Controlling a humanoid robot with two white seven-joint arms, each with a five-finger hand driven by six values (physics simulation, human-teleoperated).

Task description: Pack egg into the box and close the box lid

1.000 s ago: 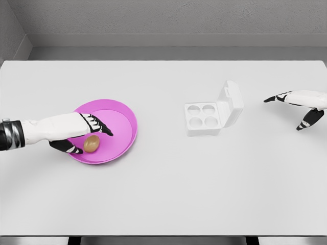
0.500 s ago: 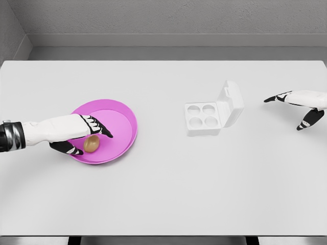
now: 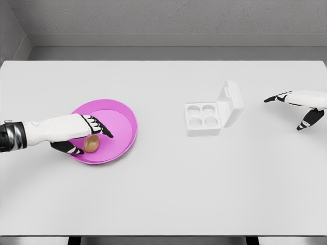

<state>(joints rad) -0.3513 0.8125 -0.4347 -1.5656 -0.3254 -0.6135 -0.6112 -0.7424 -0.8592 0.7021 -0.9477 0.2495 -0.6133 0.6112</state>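
A brown egg (image 3: 91, 144) lies in the magenta bowl (image 3: 120, 125) at the bench's left side, and the left hand (image 3: 82, 135) brackets it, thumb below and fingers above, not yet closed around it. Well to the right sits the white egg box (image 3: 212, 111), its four cups bare and its lid (image 3: 232, 100) standing open. The right hand (image 3: 299, 104) hovers relaxed and open near the right edge. The white bench (image 3: 168, 189) meets a grey wall (image 3: 168, 18) behind.

R arm (image 3: 312, 97) cut off at frame edge; L hand (image 3: 82, 133) hides egg (image 3: 91, 144) partly.
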